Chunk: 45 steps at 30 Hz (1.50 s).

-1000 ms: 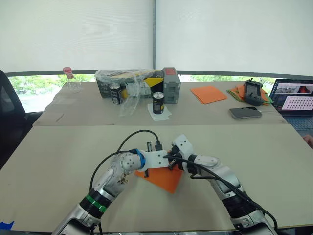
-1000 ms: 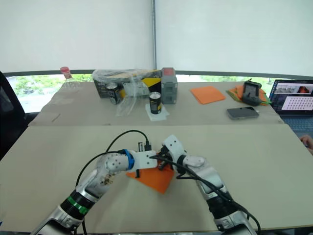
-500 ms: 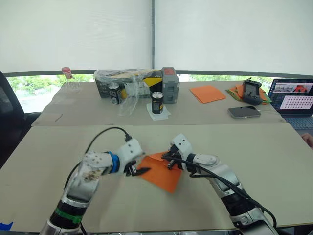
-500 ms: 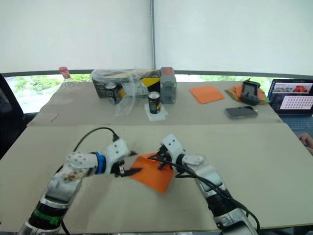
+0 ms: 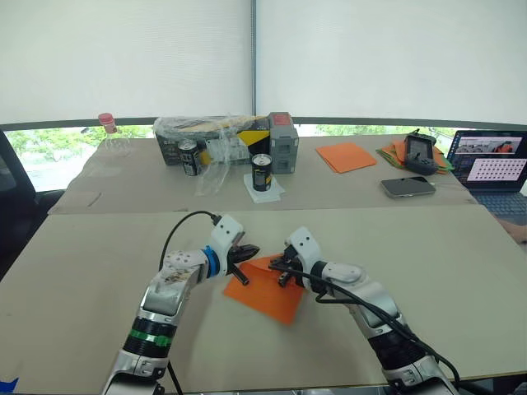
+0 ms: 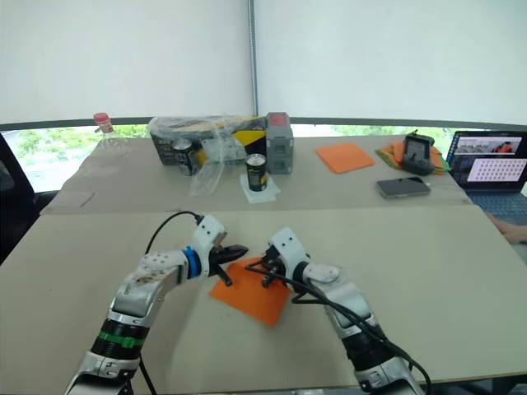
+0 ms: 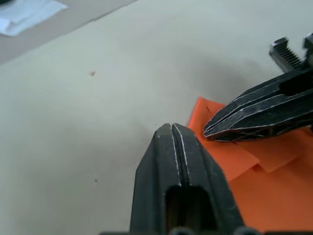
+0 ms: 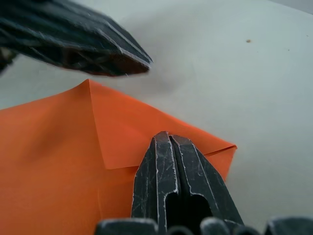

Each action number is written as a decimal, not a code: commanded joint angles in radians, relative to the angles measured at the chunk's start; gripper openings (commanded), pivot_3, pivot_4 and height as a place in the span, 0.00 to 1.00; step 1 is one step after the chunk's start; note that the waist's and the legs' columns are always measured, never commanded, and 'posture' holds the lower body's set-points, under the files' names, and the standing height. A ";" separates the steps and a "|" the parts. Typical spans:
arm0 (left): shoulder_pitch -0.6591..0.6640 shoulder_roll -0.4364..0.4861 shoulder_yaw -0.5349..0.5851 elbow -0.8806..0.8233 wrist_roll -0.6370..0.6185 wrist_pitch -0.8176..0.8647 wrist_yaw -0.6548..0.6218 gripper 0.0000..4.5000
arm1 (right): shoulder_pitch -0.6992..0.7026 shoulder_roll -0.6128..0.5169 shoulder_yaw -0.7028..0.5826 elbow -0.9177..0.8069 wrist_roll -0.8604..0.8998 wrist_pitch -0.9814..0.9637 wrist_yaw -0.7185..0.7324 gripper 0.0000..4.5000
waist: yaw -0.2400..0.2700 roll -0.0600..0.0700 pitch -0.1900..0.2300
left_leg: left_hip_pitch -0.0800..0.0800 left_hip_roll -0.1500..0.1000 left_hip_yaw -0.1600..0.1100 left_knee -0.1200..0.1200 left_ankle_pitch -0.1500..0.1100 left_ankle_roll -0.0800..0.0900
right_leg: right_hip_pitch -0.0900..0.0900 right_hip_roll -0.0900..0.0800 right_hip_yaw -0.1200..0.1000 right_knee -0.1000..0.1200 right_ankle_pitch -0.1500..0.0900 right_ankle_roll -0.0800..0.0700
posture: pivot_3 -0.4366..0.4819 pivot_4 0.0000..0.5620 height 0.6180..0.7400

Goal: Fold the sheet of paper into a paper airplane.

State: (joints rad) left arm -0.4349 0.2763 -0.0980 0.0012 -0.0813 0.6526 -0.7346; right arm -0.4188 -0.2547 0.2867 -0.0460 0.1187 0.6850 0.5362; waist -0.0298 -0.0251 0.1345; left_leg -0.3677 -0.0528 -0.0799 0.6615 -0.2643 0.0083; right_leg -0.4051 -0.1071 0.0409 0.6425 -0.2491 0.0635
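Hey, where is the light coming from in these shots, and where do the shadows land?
Left eye view: daylight through the blinds backlights the table. Left wrist view: soft shadow on the table beyond the right gripper. Right wrist view: a faint one under the left gripper, off the sheet of paper.

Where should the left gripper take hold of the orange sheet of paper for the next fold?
Probably the free far-left corner of the sheet of paper, approached low from the robot's left. The right gripper, shut, rests on the folded flap, while the left gripper, also shut, sits beside that edge and must open first.
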 commanded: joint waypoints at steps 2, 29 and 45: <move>0.002 -0.009 -0.025 0.013 -0.023 -0.037 0.008 0.01 | 0.044 0.003 0.025 0.020 -0.008 0.050 -0.009 0.00 | 0.003 0.000 0.000 | 0.000 0.000 0.000 0.000 0.000 0.000 | 0.000 0.000 0.000 0.000 0.000 0.000 | 0.48 0.27 0.99; 0.121 0.040 -0.193 0.146 0.014 -0.077 0.000 0.01 | 0.003 -0.001 -0.077 -0.168 0.052 0.134 -0.039 0.00 | 0.012 0.001 -0.002 | 0.001 -0.001 0.000 0.000 0.000 0.000 | 0.002 -0.001 0.000 -0.001 0.000 0.000 | 0.48 0.27 0.99; 0.103 0.042 -0.214 0.152 0.015 -0.085 0.001 0.01 | 0.049 -0.120 0.009 -0.163 0.000 0.079 0.000 0.00 | 0.016 0.001 -0.002 | 0.001 -0.001 0.000 0.000 0.000 0.000 | 0.003 -0.001 0.000 -0.003 0.000 0.000 | 0.48 0.27 0.99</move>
State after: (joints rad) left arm -0.3872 0.3016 -0.2423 0.0612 -0.1065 0.5244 -0.7226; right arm -0.3752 -0.3776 0.3005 -0.2124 0.1196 0.7892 0.5290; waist -0.0134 -0.0244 0.1323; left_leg -0.3666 -0.0539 -0.0798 0.6613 -0.2644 0.0084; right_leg -0.4020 -0.1081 0.0405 0.6397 -0.2493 0.0637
